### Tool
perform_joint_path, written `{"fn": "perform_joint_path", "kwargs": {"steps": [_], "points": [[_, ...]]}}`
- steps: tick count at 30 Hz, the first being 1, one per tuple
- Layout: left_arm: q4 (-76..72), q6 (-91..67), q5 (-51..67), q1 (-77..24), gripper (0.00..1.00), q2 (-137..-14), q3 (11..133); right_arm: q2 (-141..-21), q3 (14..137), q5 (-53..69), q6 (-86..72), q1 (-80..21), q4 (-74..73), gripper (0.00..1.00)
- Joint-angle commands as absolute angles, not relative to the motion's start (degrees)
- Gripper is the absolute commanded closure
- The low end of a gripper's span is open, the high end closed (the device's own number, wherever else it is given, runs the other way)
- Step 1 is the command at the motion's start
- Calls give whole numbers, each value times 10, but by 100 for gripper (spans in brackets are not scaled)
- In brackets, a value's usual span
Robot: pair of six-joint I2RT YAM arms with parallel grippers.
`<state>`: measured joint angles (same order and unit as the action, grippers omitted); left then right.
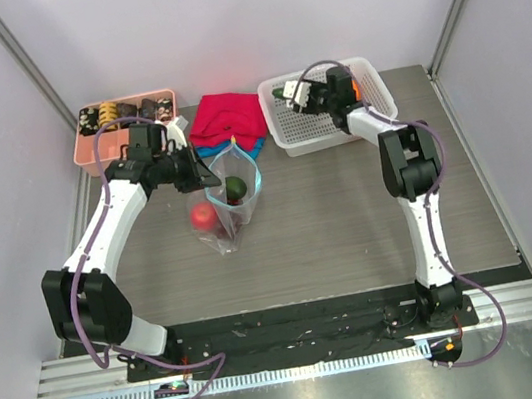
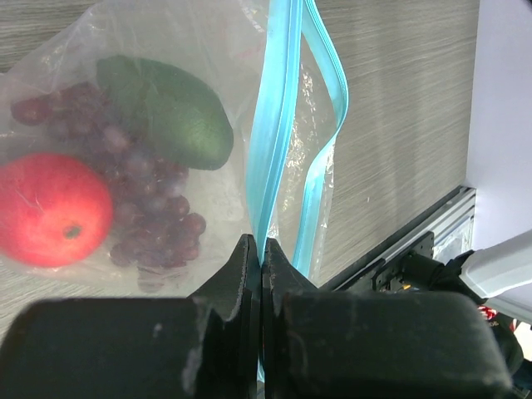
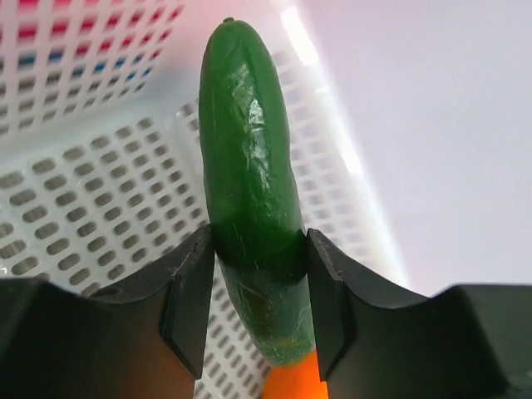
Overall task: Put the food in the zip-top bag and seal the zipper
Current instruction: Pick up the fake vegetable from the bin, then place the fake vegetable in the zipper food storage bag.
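Observation:
The clear zip-top bag (image 1: 224, 206) lies mid-table with its blue zipper (image 2: 283, 125) gaping open. Inside it I see a red tomato (image 2: 51, 209), a purple grape bunch (image 2: 141, 208) and a green avocado-like piece (image 2: 170, 112). My left gripper (image 2: 260, 249) is shut on one side of the blue zipper strip and holds the mouth up. My right gripper (image 3: 259, 258) is shut on the green cucumber (image 3: 249, 183) over the white mesh basket (image 1: 373, 107). An orange piece (image 3: 291, 384) shows just below the cucumber.
A pink divided tray (image 1: 96, 150) with dark snack pieces stands at the back left. A red and blue cloth (image 1: 228, 117) lies between the tray and the basket. White walls close in the table on three sides.

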<state>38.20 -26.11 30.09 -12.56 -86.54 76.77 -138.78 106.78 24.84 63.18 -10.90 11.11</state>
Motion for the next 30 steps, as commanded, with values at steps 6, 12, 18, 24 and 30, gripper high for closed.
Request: {"fn": "perform_joint_path", "kwargs": {"steps": [6, 12, 18, 24, 30], "points": [[369, -248, 307, -120, 100, -855, 773, -1221, 1037, 312, 458, -90, 159, 99], [367, -261, 310, -120, 100, -845, 778, -1137, 1086, 339, 17, -84, 134, 99], [349, -298, 342, -109, 100, -838, 759, -1043, 981, 317, -464, -117, 206, 99], [323, -325, 359, -101, 100, -832, 754, -927, 806, 158, -562, -232, 217, 99], [303, -350, 368, -98, 100, -832, 748, -915, 767, 77, -591, -317, 130, 99]]}}
